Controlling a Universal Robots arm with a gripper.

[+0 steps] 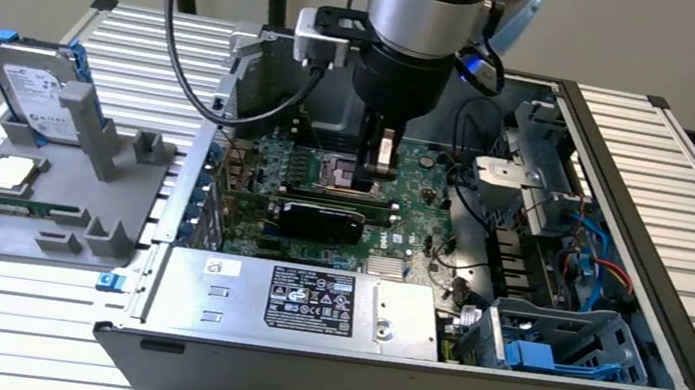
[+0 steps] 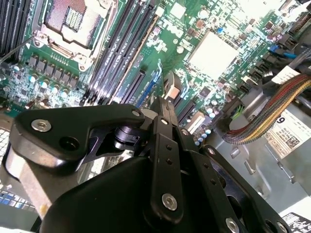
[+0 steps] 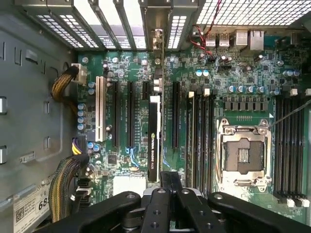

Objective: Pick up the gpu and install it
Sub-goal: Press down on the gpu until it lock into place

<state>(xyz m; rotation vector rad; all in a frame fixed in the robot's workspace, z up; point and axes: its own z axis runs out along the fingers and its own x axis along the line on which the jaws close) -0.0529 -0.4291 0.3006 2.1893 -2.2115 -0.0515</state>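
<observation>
The gpu (image 1: 317, 219) stands on edge in a slot of the green motherboard (image 1: 432, 221) inside the open computer case (image 1: 663, 247), black cooler facing the front. In the first wrist view the gpu (image 3: 154, 138) shows edge-on as a long black strip between the expansion slots. My gripper (image 1: 378, 167) hangs over the board just behind the card, near the processor socket (image 1: 348, 170). Its fingers (image 2: 170, 92) are shut together with nothing between them, and the gripper (image 3: 170, 175) sits close to one end of the card without holding it.
A grey fixture (image 1: 49, 216) on the exterior view's left holds a hard drive in a blue frame (image 1: 32, 88), a processor chip (image 1: 7, 172) and a memory stick (image 1: 16, 207). Power supply (image 1: 293, 304), drive cage (image 1: 556, 349) and cable bundles (image 3: 65, 187) crowd the case.
</observation>
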